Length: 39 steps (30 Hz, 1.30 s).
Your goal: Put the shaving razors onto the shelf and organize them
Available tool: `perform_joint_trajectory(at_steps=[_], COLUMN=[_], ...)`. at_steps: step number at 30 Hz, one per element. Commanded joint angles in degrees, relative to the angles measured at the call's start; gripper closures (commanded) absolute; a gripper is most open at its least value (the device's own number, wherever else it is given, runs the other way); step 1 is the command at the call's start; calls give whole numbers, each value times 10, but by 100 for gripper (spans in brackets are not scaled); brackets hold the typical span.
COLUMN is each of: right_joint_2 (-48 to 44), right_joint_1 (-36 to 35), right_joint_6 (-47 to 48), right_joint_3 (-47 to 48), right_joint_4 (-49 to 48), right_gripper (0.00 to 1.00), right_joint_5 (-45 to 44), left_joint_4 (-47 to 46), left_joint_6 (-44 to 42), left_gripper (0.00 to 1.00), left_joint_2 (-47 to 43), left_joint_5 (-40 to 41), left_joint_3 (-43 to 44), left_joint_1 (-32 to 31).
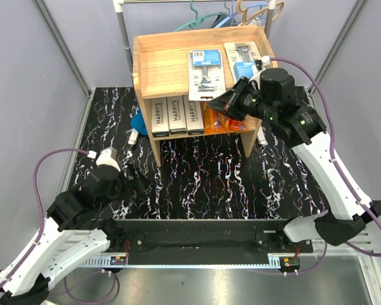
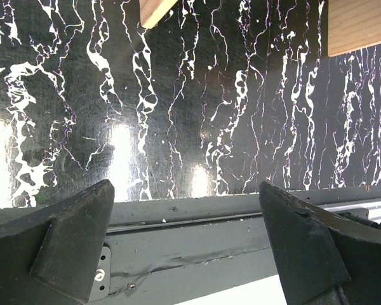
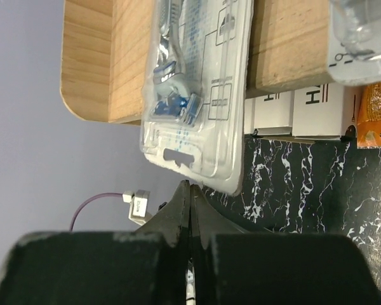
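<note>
The left gripper (image 2: pixel 187 241) is held wide open over the mat (image 2: pixel 178 95), empty. The right gripper (image 3: pixel 189 190) is closed on nothing, just beside a blister pack (image 3: pixel 197 95) overhanging the shelf (image 1: pixel 165 63) top; it could be knocked off by a nudge.

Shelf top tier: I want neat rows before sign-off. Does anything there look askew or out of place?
Yes. The left blister pack on the shelf sticks out past the front edge, its hang-tab end unsupported, as the right wrist view shows. The Harry's boxes below sit in an even row.
</note>
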<state>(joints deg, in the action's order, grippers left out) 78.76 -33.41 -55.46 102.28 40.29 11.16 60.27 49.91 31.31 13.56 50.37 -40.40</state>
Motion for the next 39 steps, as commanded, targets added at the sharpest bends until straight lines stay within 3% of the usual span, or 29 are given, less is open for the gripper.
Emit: perform_joint_trajectory(at_steps=[1,16,28,34,35,39], right_joint_2=[14,42,-52,-110,-119,-161], right_joint_1=[-4,-2,-3,-3,-3,-3], right_joint_6=[18,37,55,72,76,82], right_joint_3=[12,60,12,-18,-28,-53], right_joint_4=[-23,-12,58,121,126,151], right_gripper=[100,100,98,89,80,60], right_joint_5=[-16,-44,-11,-51,-64,-97], left_joint_4=[-24,-19,-15,-15,-15,-15], left_joint_6=[-10,-12,-31,-63,-68,-82], left_gripper=[1,1,1,1,1,1], left_joint_2=[2,-5,20,81,95,124], left_joint_5=[-9,-9,-13,-42,-46,-56], left_joint_3=[2,9,67,127,133,163], left_joint_1=[1,1,1,1,1,1])
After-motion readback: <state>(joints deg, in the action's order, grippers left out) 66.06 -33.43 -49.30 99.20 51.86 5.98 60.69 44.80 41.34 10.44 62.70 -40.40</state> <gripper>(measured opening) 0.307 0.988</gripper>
